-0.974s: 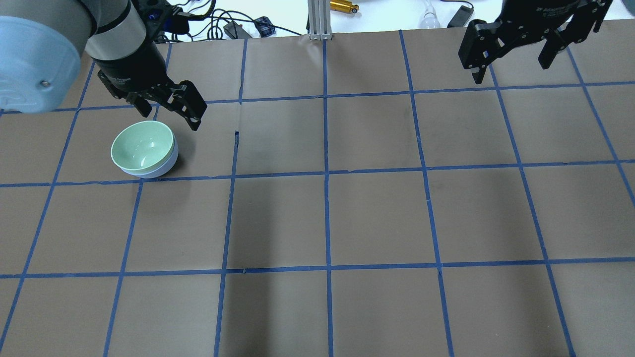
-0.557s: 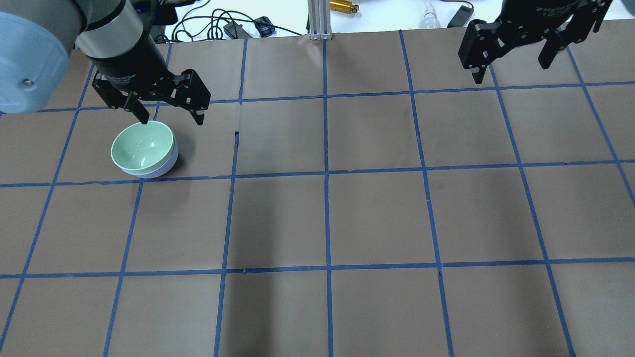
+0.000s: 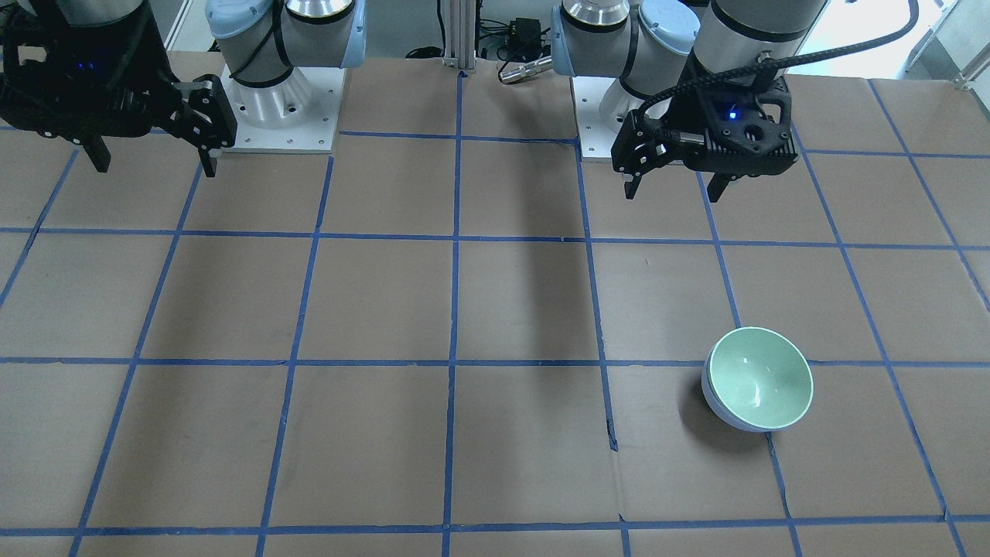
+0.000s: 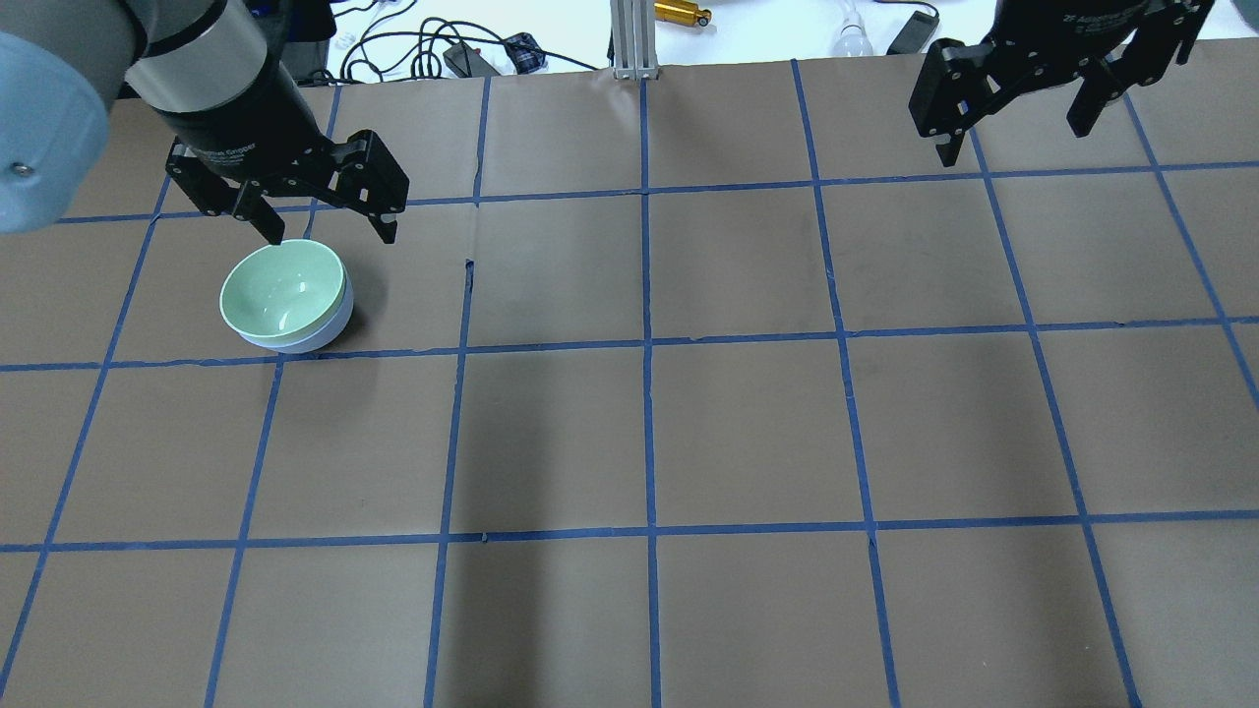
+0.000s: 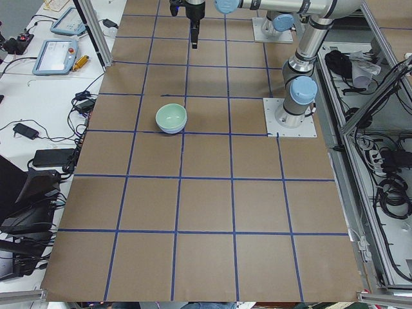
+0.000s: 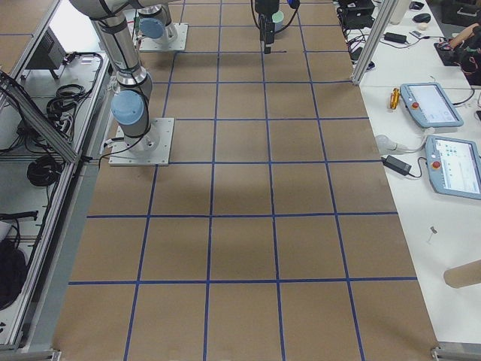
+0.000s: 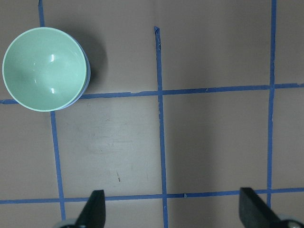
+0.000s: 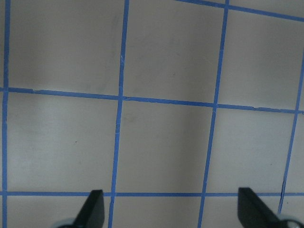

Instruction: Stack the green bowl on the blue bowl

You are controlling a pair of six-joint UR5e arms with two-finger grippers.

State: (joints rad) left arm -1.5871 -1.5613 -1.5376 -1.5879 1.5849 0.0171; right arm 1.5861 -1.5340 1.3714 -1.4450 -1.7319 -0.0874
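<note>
The green bowl (image 4: 283,295) is seen nested inside the blue bowl (image 4: 332,326) on the robot's left side of the tape-gridded brown table (image 4: 748,433). The left gripper (image 4: 329,234) is held raised near the stack, fingers spread apart and empty, touching neither bowl. The right gripper (image 4: 1013,143) is raised well apart, likewise spread wide with nothing held.

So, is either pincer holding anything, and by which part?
Nothing is held. Left pincer and right pincer are open; the green bowl sits in the blue bowl.
</note>
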